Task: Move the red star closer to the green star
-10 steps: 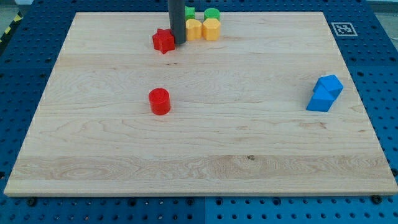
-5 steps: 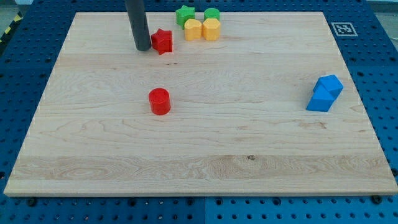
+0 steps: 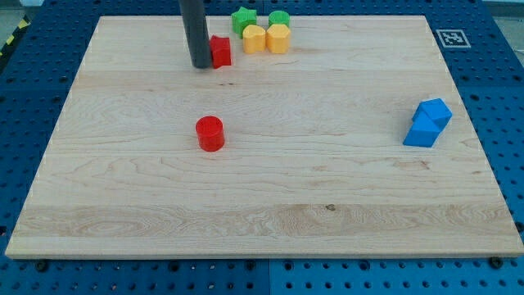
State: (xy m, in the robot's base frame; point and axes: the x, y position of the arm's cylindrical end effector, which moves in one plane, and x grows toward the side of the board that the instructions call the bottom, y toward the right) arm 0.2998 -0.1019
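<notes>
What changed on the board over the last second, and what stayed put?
My tip swung from the view's right of the red star round to its left and now presses against it. The star has shifted only slightly rightward, toward the green star. The yellow blocks, green cylinder, red cylinder and blue blocks stayed put.

wooden board | red star | green star | red cylinder | blue blocks

Pale grained wooden board, seemingly matt
</notes>
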